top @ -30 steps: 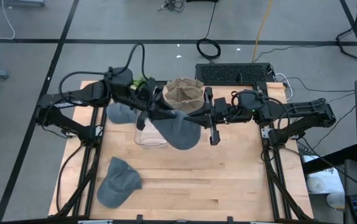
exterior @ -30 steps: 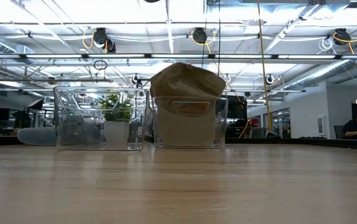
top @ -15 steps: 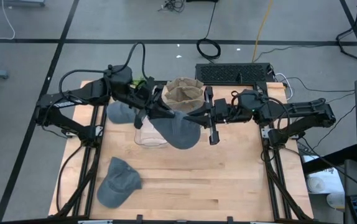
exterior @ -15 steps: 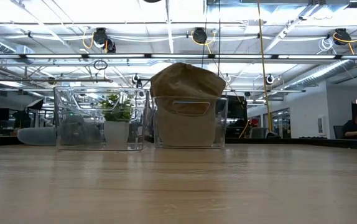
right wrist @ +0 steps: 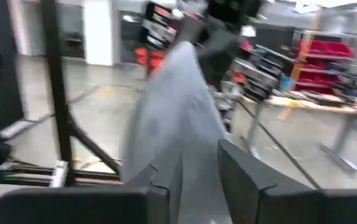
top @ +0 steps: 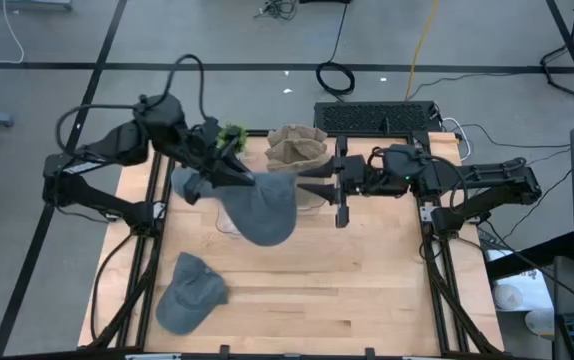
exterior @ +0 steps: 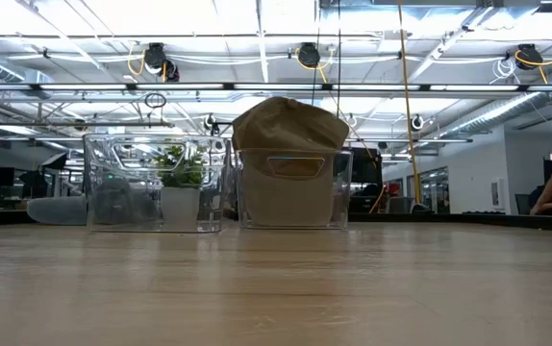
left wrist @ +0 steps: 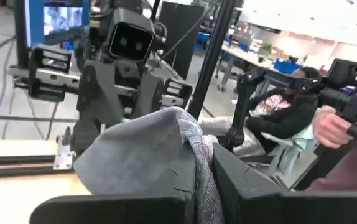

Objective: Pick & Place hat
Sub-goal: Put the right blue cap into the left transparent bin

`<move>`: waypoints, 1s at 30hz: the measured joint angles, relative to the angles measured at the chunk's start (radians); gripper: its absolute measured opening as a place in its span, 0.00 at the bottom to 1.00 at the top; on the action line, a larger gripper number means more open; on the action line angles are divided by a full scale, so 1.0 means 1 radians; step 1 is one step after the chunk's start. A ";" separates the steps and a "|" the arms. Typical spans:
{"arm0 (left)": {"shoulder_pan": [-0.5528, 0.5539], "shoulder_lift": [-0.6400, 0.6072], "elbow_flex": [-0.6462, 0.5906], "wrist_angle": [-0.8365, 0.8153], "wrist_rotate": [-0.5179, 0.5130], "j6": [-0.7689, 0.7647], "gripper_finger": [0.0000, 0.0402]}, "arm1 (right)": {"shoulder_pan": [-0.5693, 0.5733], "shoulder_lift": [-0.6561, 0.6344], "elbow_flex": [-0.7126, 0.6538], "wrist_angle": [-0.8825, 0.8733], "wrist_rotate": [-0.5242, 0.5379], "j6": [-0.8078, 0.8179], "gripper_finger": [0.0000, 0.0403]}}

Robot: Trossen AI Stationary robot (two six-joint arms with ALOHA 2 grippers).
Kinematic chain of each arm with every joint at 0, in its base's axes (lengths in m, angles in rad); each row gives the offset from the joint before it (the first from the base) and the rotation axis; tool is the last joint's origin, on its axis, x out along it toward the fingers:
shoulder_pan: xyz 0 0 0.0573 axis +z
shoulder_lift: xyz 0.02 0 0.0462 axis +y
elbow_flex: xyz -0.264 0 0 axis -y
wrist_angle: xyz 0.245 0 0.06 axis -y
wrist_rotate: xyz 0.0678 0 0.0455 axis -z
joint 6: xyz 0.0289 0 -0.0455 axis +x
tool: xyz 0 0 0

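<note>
At about ten o'clock on the table, the left gripper [top: 235,172] is pinched on the soft grey cloth cap [top: 259,206], which hangs in the air. At two o'clock, the right gripper [top: 309,185] has its fingers parted (empty); keep it clear while lowering.

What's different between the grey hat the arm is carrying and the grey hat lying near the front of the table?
The carried grey hat hangs in the air from the left gripper, which is shut on it; the other grey hat lies flat on the table with no gripper near it. The carried hat droops stretched out; the lying hat keeps its cap shape. Both are grey caps of similar size.
</note>
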 joint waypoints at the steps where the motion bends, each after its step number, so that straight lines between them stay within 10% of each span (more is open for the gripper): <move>1: 0.006 -0.016 0.000 -0.031 -0.002 0.002 0.05 | 0.000 0.000 0.000 -0.009 0.023 0.000 0.24; 18: 0.066 -0.205 0.000 -0.465 -0.114 0.233 0.05 | 0.000 0.001 0.000 -0.034 0.084 -0.104 0.34; 30: 0.061 -0.221 0.000 -0.662 -0.268 0.372 0.05 | -0.001 0.001 0.000 -0.032 0.341 -0.079 0.37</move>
